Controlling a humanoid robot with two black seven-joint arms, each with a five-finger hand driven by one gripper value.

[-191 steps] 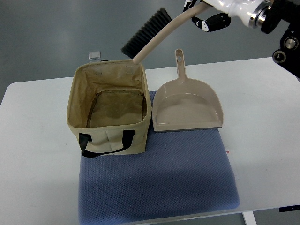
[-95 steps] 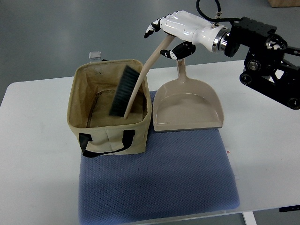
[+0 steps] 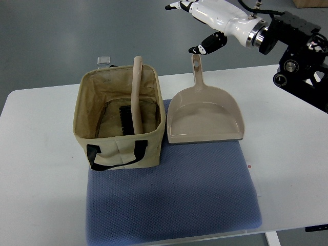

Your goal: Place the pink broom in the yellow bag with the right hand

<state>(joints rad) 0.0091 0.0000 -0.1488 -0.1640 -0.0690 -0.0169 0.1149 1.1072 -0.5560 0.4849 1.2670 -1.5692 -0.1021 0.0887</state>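
The pale pink broom stands inside the tan-yellow fabric bag, its black bristles down on the bag's floor and its handle leaning against the far wall. My right hand hangs above and to the right of the bag, over the far table edge, fingers spread and holding nothing. It is well clear of the broom handle. No left arm shows in the picture.
A matching pink dustpan lies right of the bag, handle pointing away. Bag and dustpan rest partly on a blue mat on the white table. A small grey object lies behind the bag.
The broom went down into the bag bristles first and was let go. My right hand opened and pulled away to the right.
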